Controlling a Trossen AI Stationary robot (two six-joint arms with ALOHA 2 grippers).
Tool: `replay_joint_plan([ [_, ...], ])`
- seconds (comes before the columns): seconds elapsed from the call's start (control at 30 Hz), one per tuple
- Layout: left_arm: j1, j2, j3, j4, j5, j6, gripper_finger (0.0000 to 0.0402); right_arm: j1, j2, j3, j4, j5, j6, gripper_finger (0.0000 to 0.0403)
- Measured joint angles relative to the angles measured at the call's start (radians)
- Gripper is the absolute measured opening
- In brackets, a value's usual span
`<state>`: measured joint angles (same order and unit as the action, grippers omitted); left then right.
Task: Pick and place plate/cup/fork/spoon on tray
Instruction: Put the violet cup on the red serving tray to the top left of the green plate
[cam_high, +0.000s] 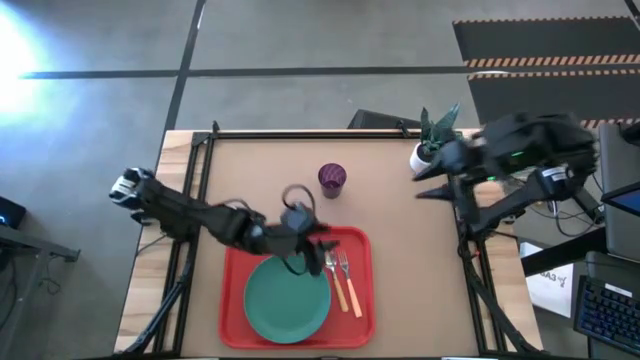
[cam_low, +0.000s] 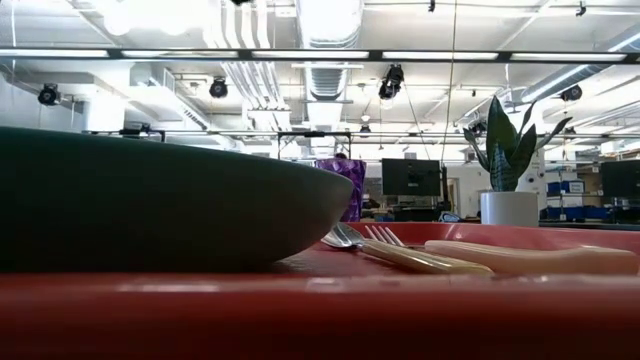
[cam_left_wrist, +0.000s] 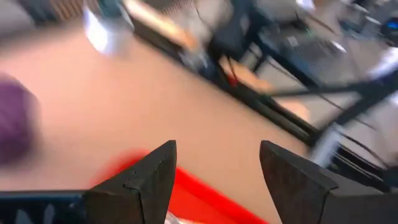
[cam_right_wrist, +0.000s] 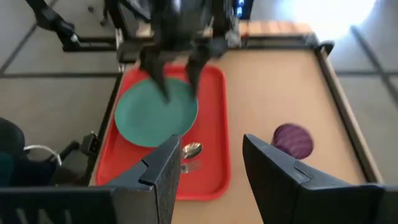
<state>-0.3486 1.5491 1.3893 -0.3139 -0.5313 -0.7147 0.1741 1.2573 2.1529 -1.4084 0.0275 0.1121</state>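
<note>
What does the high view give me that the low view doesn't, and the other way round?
Only the high view shows both arms: the left claw hangs open above the tray's far edge beside the plate, and the right claw waits near the table's right edge. It also shows the cup standing on the table, off the tray.
Only the low view shows the room behind.
Both show the plate, cup, spoon, fork, tray and potted plant.
</note>
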Motion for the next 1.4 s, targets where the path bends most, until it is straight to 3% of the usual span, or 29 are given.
replay_joint_plan([
  [0.23, 0.029, -0.190, -0.008, -0.093, -0.308, 0.279, 0.0213, -0.016, 0.107, -0.001, -0.015, 0.030, 0.075, 0.0160],
  [0.33, 0.031, -0.280, -0.008, -0.168, -0.379, 0.339, 0.0213, -0.040, 0.161, -0.005, -0.024, 0.045, 0.124, 0.0160],
  [0.53, 0.031, -0.451, -0.009, -0.364, -0.387, 0.349, 0.0212, -0.117, 0.289, -0.013, -0.021, 0.033, 0.168, 0.0160],
  [0.73, 0.031, -0.562, -0.009, -0.498, -0.386, 0.328, 0.0212, -0.284, 0.455, -0.014, 0.022, -0.135, 0.128, 0.0160],
  [0.97, 0.030, -0.601, -0.010, -0.565, -0.356, 0.327, 0.0212, -0.517, 0.637, -0.014, 0.103, -0.315, 0.087, 0.0160],
  [1.2, 0.031, -0.601, -0.011, -0.610, -0.340, 0.328, 0.0212, -0.604, 0.790, 0.037, 0.013, -0.319, 0.024, 0.0163],
  [1.4, 0.031, -0.602, -0.011, -0.621, -0.340, 0.329, 0.0212, -0.616, 0.907, 0.177, -0.084, -0.232, -0.047, 0.0187],
])
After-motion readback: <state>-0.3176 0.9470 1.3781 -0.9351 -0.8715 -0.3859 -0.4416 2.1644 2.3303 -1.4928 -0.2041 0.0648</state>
